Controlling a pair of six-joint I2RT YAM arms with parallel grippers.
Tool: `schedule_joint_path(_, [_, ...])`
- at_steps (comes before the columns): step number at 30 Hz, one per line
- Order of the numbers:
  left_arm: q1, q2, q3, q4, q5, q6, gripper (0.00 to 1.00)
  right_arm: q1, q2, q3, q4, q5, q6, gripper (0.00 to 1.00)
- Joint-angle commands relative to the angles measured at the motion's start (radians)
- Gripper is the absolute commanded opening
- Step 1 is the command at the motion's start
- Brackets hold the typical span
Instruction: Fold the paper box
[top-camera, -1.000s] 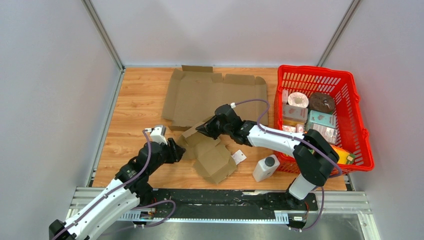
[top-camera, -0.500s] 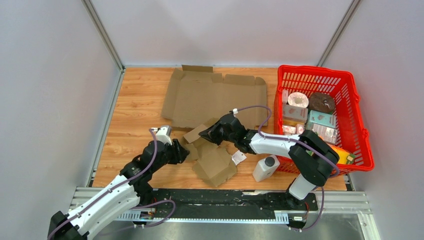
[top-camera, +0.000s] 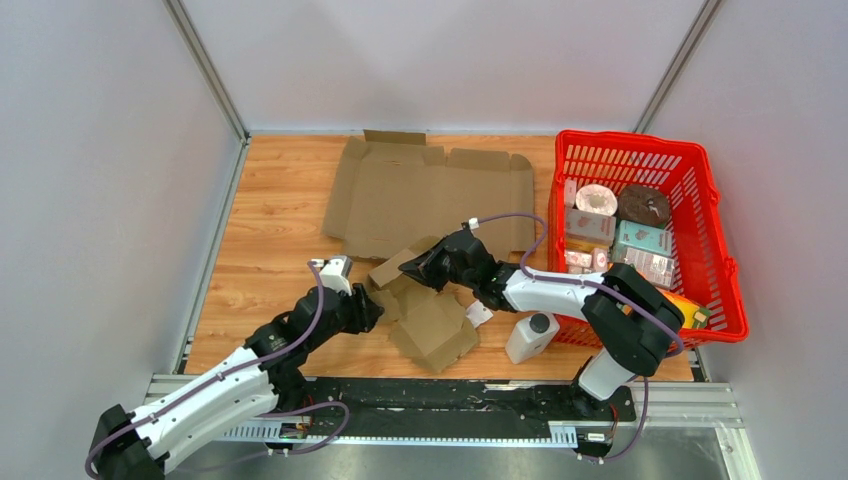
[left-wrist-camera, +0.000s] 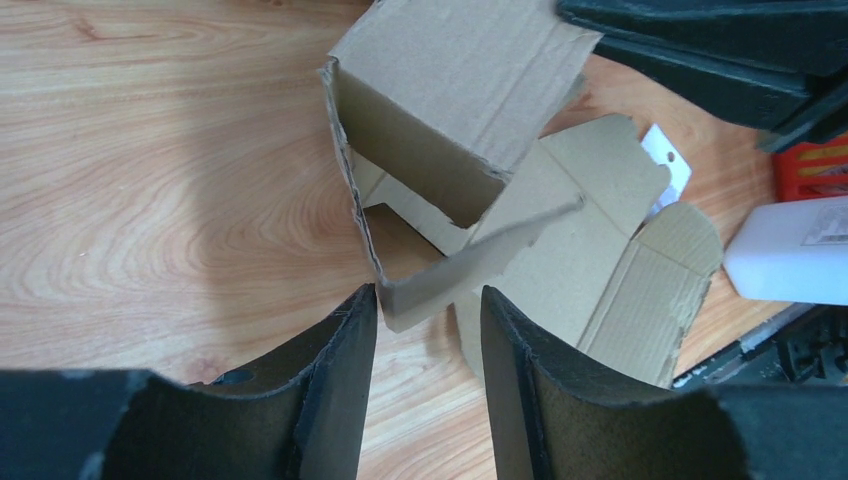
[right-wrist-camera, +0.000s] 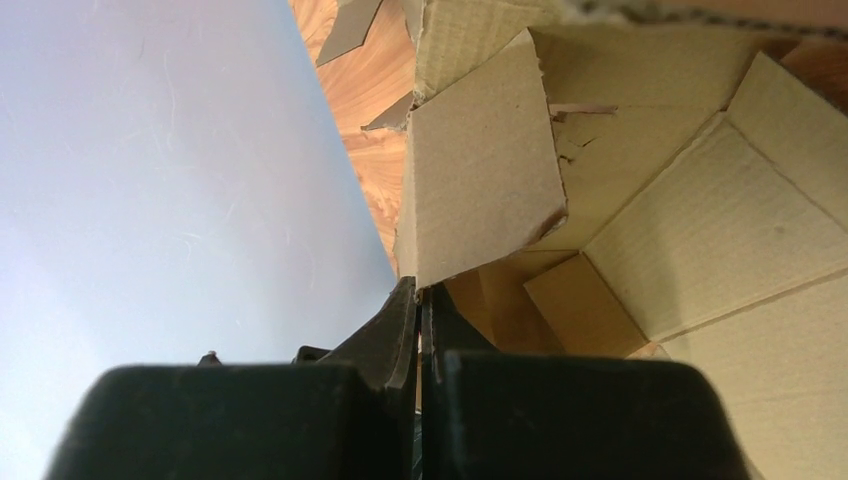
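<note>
The paper box (top-camera: 428, 312) sits half-formed at lower centre of the overhead view, just below a flat cardboard sheet (top-camera: 420, 195). The right gripper (right-wrist-camera: 420, 290) is clenched on an upright flap's corner, apparently to hold that wall up. The left gripper (left-wrist-camera: 425, 300), jaws apart, straddles another wall's edge, ready to pinch.

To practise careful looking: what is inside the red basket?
The red basket holds a white roll, a dark round item, several small cartons and something yellow. The right arm covers its near corner, and lower layers are hidden.
</note>
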Motion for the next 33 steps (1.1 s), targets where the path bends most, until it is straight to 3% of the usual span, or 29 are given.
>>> schedule_joint_path(1, [-0.006, 0.047, 0.046, 0.003, -0.054, 0.009, 0.5, -0.003, -0.034, 0.057, -0.006, -0.015, 0.048, 0.0])
schedule_joint_path(8, [-0.051, 0.104, 0.089, 0.018, -0.087, 0.009, 0.46, 0.0, -0.033, 0.044, 0.041, -0.017, 0.059, 0.0])
schedule_joint_path(16, [-0.055, -0.036, 0.061, -0.066, -0.179, -0.005, 0.52, -0.002, -0.035, 0.046, 0.092, -0.002, 0.028, 0.0])
schedule_joint_path(21, [-0.055, 0.009, 0.081, -0.098, -0.212, -0.017, 0.5, 0.0, -0.021, -0.002, 0.242, 0.012, 0.01, 0.0])
schedule_joint_path(26, [-0.057, 0.052, 0.043, -0.01, -0.181, -0.04, 0.49, 0.0, -0.001, -0.088, 0.382, 0.011, -0.019, 0.0])
schedule_joint_path(33, [-0.065, 0.026, 0.017, 0.004, -0.195, -0.049, 0.5, 0.0, 0.022, -0.175, 0.448, 0.015, -0.022, 0.0])
